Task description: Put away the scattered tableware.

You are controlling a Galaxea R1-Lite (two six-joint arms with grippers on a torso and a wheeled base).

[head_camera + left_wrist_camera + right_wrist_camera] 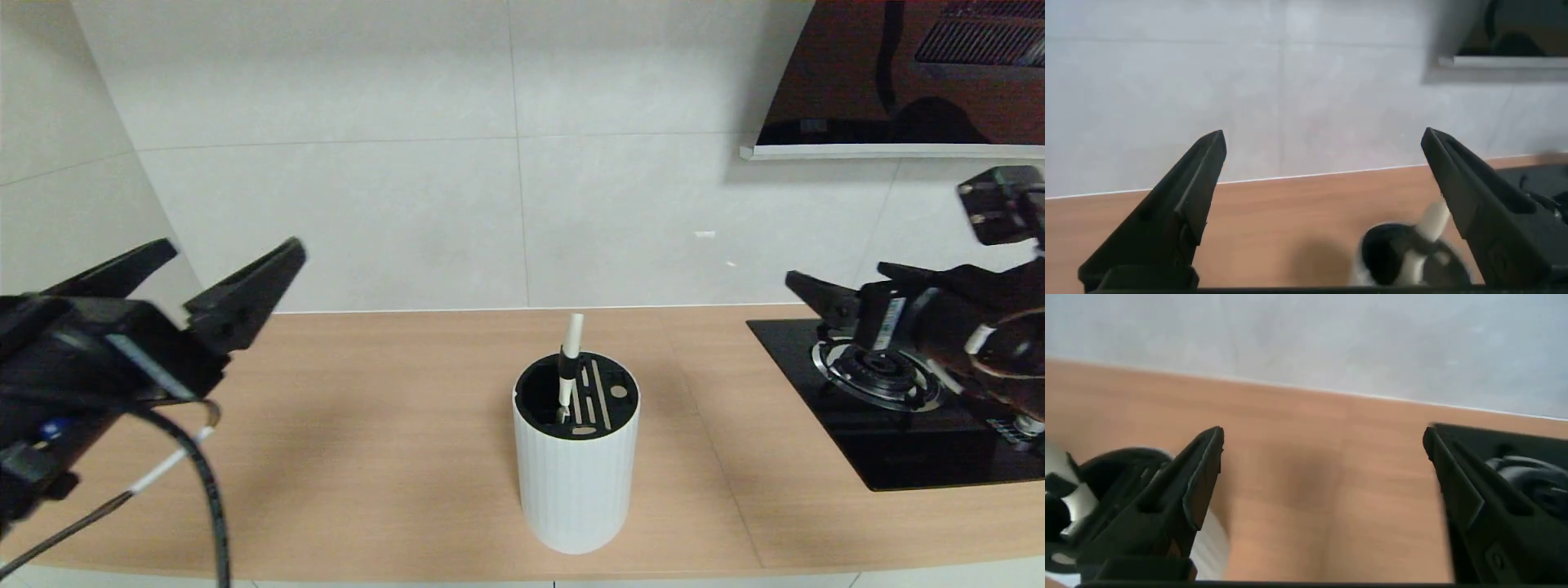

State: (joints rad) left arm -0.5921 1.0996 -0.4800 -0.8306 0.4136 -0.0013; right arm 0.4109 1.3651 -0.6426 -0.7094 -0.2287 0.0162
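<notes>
Head view, from the robot's left: the left gripper point(234, 247) hangs above the left end of the light wooden counter point(367, 425), its two black fingers spread wide with nothing between them. The left wrist view shows the same wide gap at this gripper point(1323, 137), with the counter and the pale tiled wall point(1290, 82) beyond.

Near the counter's middle, towards its front edge, stands a white ribbed cylindrical holder point(576, 482) with a black slotted top. A slim white-handled utensil point(571, 343) with a black collar stands in the holder's open compartment, leaning slightly, its metal end down inside – what kind of utensil it is cannot be told. The holder point(1404, 261) is well apart from both grippers.

Further right, the right gripper point(834, 273) hovers over the near-left part of a black glass gas hob point(878, 371) set into the counter. Its fingers are also wide apart and empty – the right wrist view confirms this for the gripper point(1323, 434), with the holder point(1212, 543) off to one side. A dark glossy range hood point(898, 73) hangs on the wall above the hob.
</notes>
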